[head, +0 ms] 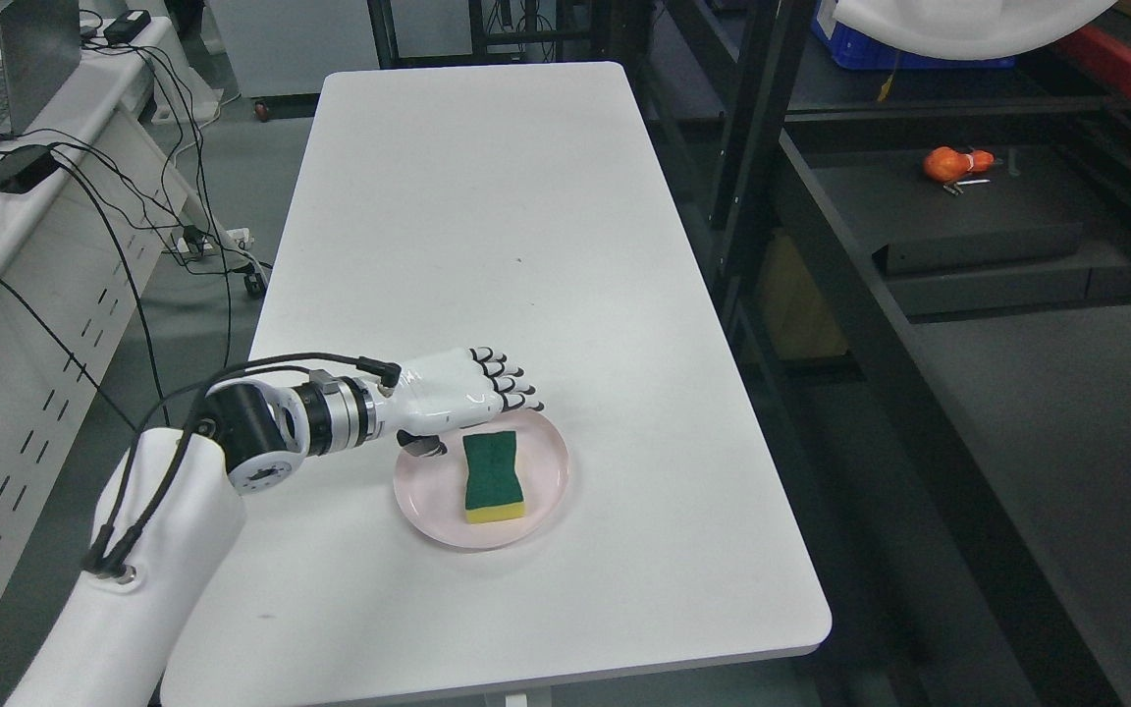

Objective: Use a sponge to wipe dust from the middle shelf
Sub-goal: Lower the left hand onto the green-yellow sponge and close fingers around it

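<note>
One sponge (pixel 494 478) lies flat in the pink plate (pixel 546 501), green scouring side up and yellow foam showing along its near edge. It is the only thing in the plate, which sits on the white table (pixel 487 226) near the front, well apart from the dark shelf (pixel 968 226) at the right. The plate seems meant as a staging spot, keeping the sponge in easy reach of the arm.

The left hand (pixel 457 393) comes in from the lower left and hovers over the plate's far-left rim, palm down, just beside the sponge's upper end. Its fingers (pixel 511 383) are stretched out and relaxed, holding nothing, with the thumb hanging below toward the plate. That pose looks like the approach to a top grasp: fingers on one side of the sponge, thumb on the other.

On the shelf lies an orange object (pixel 953 162) on a dark surface. No right arm shows. By this view the wiping has not begun; the sponge must first be picked up and carried across.
</note>
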Available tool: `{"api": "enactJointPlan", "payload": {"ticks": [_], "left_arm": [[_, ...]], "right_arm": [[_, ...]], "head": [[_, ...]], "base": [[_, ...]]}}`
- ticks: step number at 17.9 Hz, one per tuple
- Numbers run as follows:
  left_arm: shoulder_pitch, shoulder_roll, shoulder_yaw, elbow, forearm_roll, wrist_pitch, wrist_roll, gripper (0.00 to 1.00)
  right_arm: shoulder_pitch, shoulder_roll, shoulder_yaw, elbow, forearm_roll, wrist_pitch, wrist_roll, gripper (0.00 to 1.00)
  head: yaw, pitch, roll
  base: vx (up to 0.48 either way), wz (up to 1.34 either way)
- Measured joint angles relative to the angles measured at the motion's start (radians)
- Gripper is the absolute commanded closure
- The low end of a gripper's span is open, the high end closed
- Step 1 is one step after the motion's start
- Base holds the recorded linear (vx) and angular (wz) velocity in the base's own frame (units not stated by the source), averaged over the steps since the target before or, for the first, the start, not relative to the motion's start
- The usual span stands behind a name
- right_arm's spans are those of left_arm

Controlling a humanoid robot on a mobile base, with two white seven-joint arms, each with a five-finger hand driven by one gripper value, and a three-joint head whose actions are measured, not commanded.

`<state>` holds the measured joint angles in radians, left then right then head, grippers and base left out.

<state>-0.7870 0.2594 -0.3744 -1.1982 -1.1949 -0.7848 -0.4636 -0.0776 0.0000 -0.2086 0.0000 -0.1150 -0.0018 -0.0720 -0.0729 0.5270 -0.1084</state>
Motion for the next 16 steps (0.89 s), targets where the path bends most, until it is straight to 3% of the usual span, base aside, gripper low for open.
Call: {"api": "enactJointPlan", "payload": {"ticks": [16], "left_arm": [[0.021, -0.006, 0.027, 0.062, -0.007, 0.0, 0.004, 0.08]], "right_arm": [[0.0, 0.0, 0.0, 0.0, 0.0, 0.0, 0.0, 0.0]], "head": [[0.0, 0.0, 0.0]], "base": [[-0.04, -0.01]]}}
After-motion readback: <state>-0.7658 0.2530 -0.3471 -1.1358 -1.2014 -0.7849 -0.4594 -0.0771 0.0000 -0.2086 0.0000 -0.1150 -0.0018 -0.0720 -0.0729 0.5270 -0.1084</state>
